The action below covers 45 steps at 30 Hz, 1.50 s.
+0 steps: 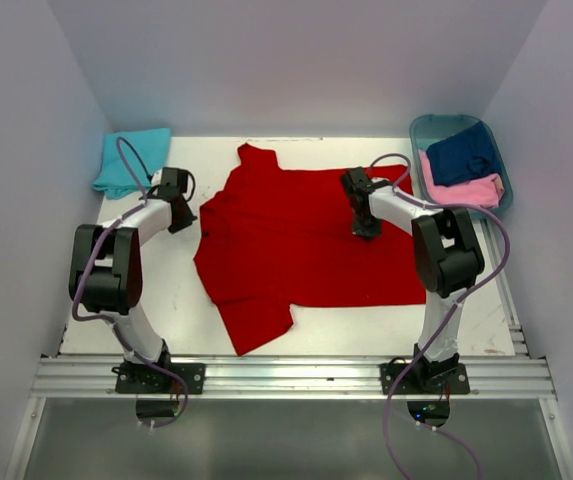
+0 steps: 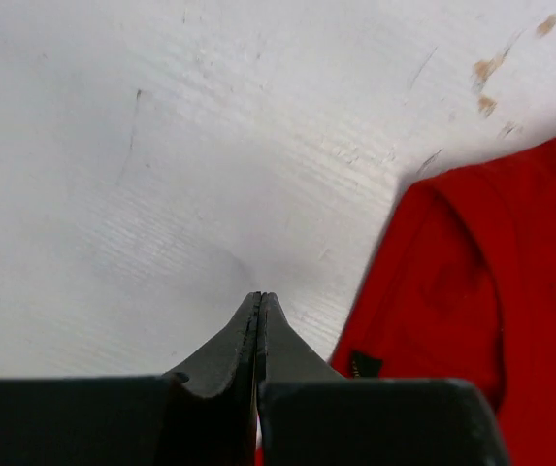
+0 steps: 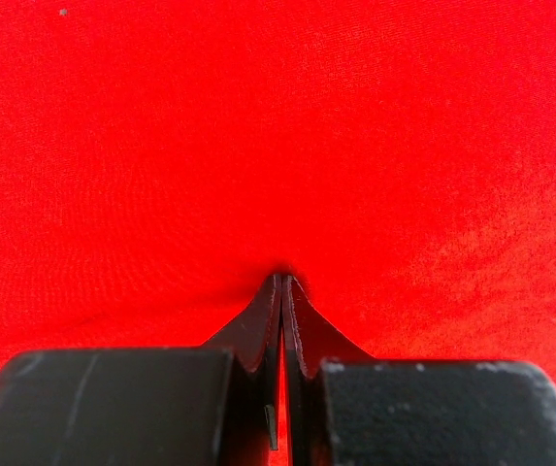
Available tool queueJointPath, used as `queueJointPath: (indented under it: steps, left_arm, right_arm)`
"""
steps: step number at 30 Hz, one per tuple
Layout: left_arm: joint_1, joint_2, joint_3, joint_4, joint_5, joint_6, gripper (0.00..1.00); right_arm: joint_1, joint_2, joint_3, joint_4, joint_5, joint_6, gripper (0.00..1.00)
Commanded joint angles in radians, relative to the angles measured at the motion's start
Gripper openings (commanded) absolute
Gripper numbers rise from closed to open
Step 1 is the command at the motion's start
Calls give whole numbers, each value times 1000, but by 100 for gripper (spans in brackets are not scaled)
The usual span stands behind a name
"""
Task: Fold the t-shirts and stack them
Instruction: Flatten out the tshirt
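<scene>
White walls close round a scuffed white surface [image 1: 166, 300], and the large bright red soft cloth t-shirt [image 1: 296, 240] lies spread across its middle. It is unfolded, with one sleeve trailing toward my bases and the other toward the far wall. A folded turquoise cloth tee [image 1: 131, 160] sits in the far left corner. A navy tee [image 1: 463, 152] and a pink tee [image 1: 461, 190] lie in the teal plastic oval basket [image 1: 426, 125] at the far right.

My left fingers [image 2: 234, 340] are pressed fully together and hold nothing. They point at bare surface just beside the red shirt's edge. My right fingers [image 3: 258, 325] are also closed tight, with their tips down on the red cloth. There is a small pucker at the tips, but I cannot tell whether any fabric is caught between them.

I judge the main risk to be moving while closed like this. If I drag the right tips sideways, the soft cloth will probably ruck up into a ridge instead of folding cleanly. If the left fingers go for the edge without opening first, they would push it away or scrape the surface. A pinch that catches one layer only would make the fold skew, and the loose sleeve could flop out. A hard pull might also slide the whole shirt toward the turquoise tee.
</scene>
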Motion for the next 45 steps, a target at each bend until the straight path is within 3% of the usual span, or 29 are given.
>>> queueJointPath:
  steps: [1, 5, 9, 14, 19, 26, 29, 33, 39, 45]
  left_arm:
    - [4, -42, 100, -35, -58, 2, 0]
    - [2, -121, 103, 69, 140, 62, 0]
    - [1, -110, 131, 125, 440, 86, 0]
    - [-14, -63, 44, 195, 620, 66, 0]
    - [-56, 19, 0, 293, 555, 63, 0]
    - [-74, 221, 175, 395, 565, 14, 0]
    - [-86, 302, 269, 298, 522, 27, 0]
    - [-79, 371, 336, 67, 300, 19, 0]
    - [-27, 398, 359, -26, 108, 10, 0]
    - [25, 454, 465, 17, 163, 62, 0]
  right_arm:
    - [-19, 33, -52, -32, -31, -3, 0]
    - [-19, 38, -54, -12, -65, -14, 0]
    - [-19, 41, -49, 3, -101, -20, 0]
    - [-18, -46, -80, 78, -198, -71, 0]
    - [-16, -163, -149, 210, -282, -77, 0]
    - [-16, -134, -106, 169, -292, -88, 0]
    - [-16, -123, -99, 154, -281, -91, 0]
    - [-16, -125, -99, 143, -269, -100, 0]
    - [-16, -106, -71, 123, -263, -104, 0]
    - [-16, -82, -14, 121, -269, -107, 0]
